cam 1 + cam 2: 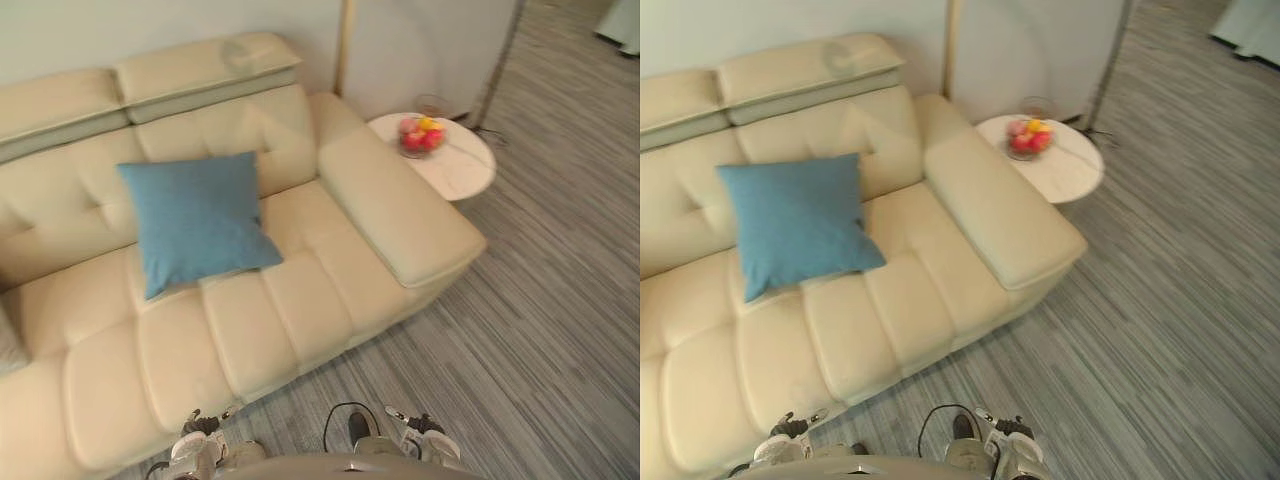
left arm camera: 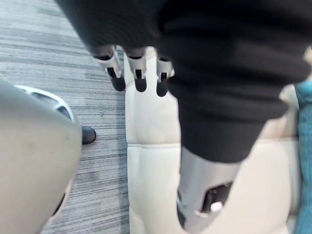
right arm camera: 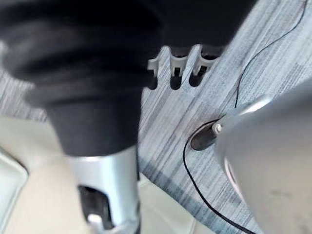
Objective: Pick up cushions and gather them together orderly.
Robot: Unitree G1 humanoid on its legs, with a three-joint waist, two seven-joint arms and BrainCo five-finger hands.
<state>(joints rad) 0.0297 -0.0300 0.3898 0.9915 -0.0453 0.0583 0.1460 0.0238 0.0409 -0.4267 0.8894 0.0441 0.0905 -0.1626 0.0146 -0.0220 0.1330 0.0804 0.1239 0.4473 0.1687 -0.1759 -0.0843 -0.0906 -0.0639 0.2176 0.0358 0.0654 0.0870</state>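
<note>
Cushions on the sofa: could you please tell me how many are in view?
1: a blue cushion leaning against the sofa backrest. A grey corner at the left edge may be another.

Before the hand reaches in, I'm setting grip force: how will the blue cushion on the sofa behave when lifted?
Probably soft: the blue cushion looks plump and leans on the back of the sofa. Likely light for its size, sagging if pinched by one corner. Its matte fabric seems unlikely to slip.
</note>
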